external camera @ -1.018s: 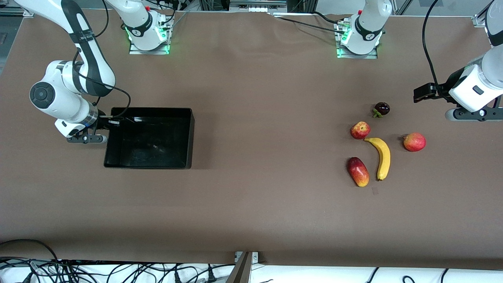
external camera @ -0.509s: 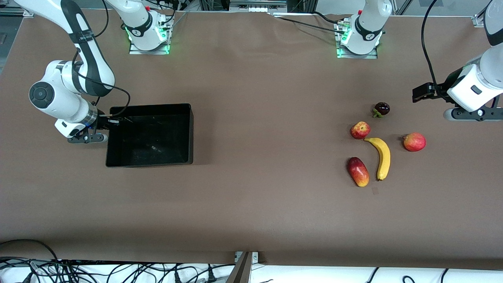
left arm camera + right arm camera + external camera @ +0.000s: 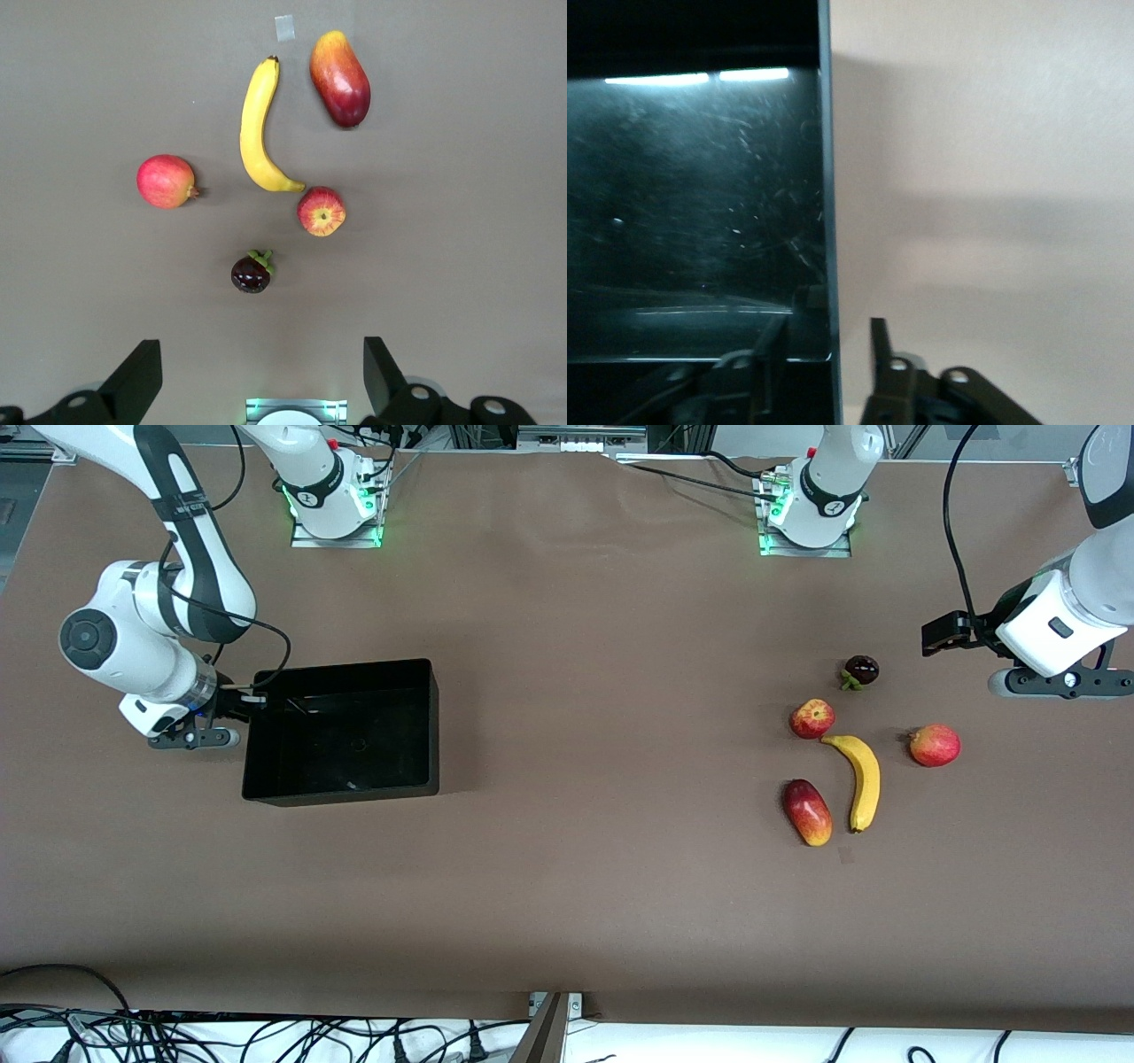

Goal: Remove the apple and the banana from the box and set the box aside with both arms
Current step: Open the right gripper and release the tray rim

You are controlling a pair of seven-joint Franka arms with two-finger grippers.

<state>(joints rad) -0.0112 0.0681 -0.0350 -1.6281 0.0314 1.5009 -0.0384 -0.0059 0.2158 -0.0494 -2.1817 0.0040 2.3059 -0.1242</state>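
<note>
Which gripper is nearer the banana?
Left. The left gripper hangs over the table beside the fruits, near the banana; the right gripper is at the black bin's wall.

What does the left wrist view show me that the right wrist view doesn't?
Left wrist only: the banana, apple, mango, a plain red fruit and a dark purple fruit, with the left pincer open above them. Right wrist only: the black box, with the right pincer straddling its wall, one finger inside and one outside. Both: the brown table and each arm's own fingers.
</note>
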